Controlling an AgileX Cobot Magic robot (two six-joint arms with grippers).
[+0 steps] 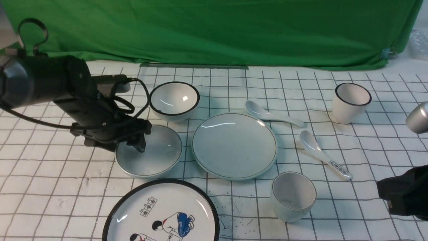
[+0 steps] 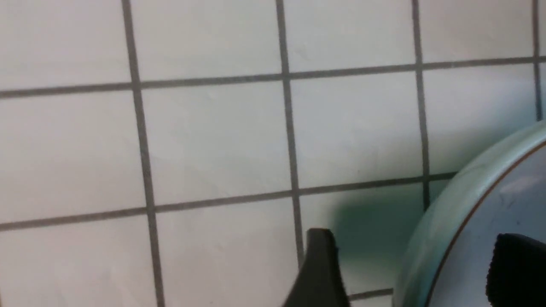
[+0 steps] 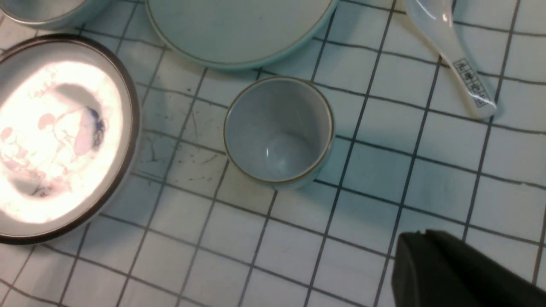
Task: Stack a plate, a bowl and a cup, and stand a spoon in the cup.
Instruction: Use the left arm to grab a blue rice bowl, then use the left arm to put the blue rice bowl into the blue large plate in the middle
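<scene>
Bowl [image 1: 157, 157]: shallow glazed ceramic, judged stiff, slippery and chippable. It is placed left of centre, towards the table's near edge, just beside the plate [image 1: 234, 145]. Its rim is straddled by the left gripper [image 1: 132, 147], jaws apart. A rim hold is advised.

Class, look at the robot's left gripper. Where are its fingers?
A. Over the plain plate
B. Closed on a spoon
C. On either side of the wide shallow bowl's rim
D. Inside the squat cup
C: in the left wrist view the left gripper has one of its fingers inside the bowl and the other outside the bowl's wall, with the jaws standing apart.
</scene>
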